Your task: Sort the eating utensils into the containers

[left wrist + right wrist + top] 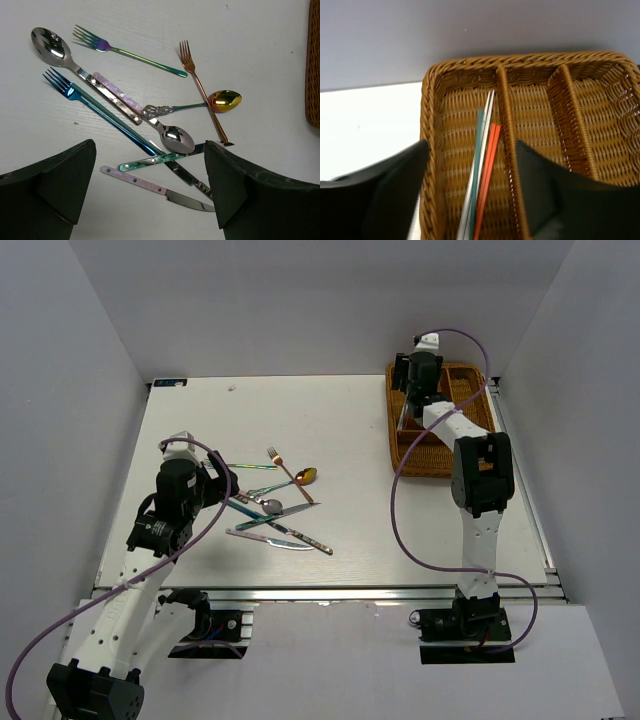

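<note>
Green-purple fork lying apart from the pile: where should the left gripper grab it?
Mid-handle of the green-purple fork, straight down from above, jaws across the shaft. It lies flat and crosses no other utensil, so that stretch is clear on both sides.

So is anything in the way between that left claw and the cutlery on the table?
Nothing visible: the open left gripper faces the cutlery pile with only clear air between. The pieces lie crossed over one another, though.

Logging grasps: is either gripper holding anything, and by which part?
Nothing held: right gripper open above chopsticks lying in the wicker tray; left gripper open above the cutlery pile.
</note>
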Available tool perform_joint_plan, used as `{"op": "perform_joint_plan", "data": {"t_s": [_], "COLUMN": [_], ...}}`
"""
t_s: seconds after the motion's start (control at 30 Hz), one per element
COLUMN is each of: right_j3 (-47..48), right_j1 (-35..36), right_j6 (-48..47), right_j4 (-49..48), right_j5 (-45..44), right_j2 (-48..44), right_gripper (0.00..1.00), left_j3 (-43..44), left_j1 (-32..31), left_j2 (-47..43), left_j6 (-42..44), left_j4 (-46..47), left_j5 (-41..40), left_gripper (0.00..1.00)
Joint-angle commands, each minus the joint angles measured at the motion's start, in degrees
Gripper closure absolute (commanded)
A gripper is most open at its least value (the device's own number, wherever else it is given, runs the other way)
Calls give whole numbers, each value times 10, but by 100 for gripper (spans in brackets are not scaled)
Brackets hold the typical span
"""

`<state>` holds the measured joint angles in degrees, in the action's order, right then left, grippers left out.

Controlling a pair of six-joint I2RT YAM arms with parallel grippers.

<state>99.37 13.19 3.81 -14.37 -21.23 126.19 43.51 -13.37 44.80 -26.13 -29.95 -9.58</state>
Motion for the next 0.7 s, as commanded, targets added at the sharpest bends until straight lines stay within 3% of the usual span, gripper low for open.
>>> {"op": "perform_joint_plan", "data": {"t_s": [0.0,0.03,0.07,0.23,0.3,0.43,0.47,0.67], "right_j3": [61,73,86,219,214,129,103,142], "right_j1": [6,11,25,85,140,230,253,317], "right_j6": [33,39,45,29,3,-22,-21,-26], "right_j4": [78,103,129,353,420,397,376,408], "right_j5": [5,2,8,204,238,263,253,185], "right_j2": [-41,-49,-62,-51,-50,-64,-61,4], "right_gripper": [23,11,11,15,22,35,43,49], "left_j3": [-7,-6,-6,-6,-6,-5,-5,-4], "left_j1": [-3,-3,-3,-3,-3,-3,-3,-3], "left_j2": [-9,-9,-9,-12,-14,-11,-9,-16], "left_j6": [5,5,5,6,6,6,5,3], "left_j4": [9,9,9,8,8,7,7,2], "left_j5": [8,10,11,9,8,10,10,-3], "left_gripper": [2,2,2,2,2,2,2,2]}}
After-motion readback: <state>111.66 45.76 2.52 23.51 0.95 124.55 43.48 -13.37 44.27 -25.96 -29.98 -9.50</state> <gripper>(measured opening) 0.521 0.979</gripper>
